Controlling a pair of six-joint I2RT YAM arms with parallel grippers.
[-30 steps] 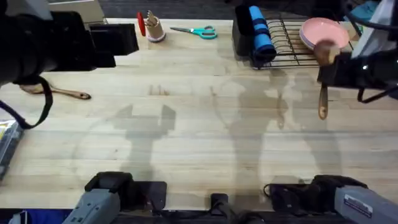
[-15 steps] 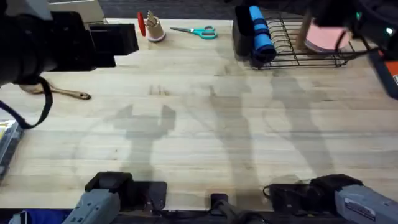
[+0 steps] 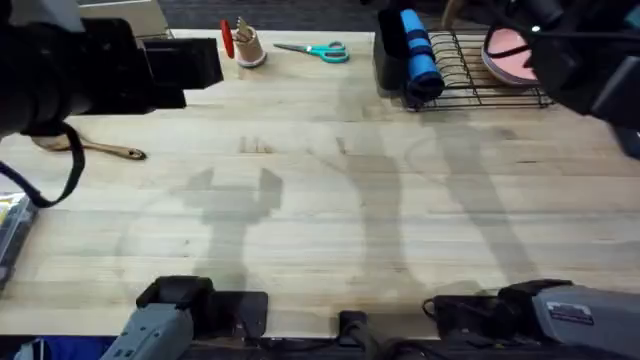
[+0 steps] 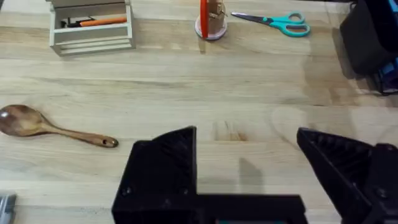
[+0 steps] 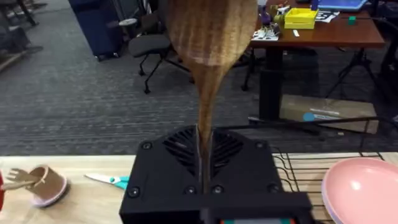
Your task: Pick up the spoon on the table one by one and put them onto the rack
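A brown wooden spoon (image 4: 53, 127), with a smooth oval bowl and a slim straight handle, lies flat on the far left of the counter (image 3: 320, 220), well apart from the rack (image 3: 480, 75). The left gripper (image 4: 245, 171) hangs above the counter with its black, blocky jaws spread wide and nothing between them; the spoon lies to its left.

The second spoon (image 5: 208, 56) stands upright in the right gripper (image 5: 205, 180), its grained bowl uppermost and its handle pinched between the closed black jaws. In the overhead view the right arm (image 3: 590, 60) looms dark over the far right corner, above the rack.

The rack is black wire with upright slots and sits at the far right of the counter. A pink plate (image 3: 505, 52) rests in it, and a tall black box-like holder (image 3: 392, 55) with a blue roll (image 3: 420, 55) stands at its left end.

Along the far edge lie teal-handled scissors (image 3: 315, 50) and a small tan cup (image 3: 247, 47); a pale slatted box (image 4: 91, 26) stands at the far left.

The counter is pale butcher-block wood with visible plank seams. Behind it the room has grey carpet, an office chair (image 5: 155, 53) and a wooden desk (image 5: 317, 34).
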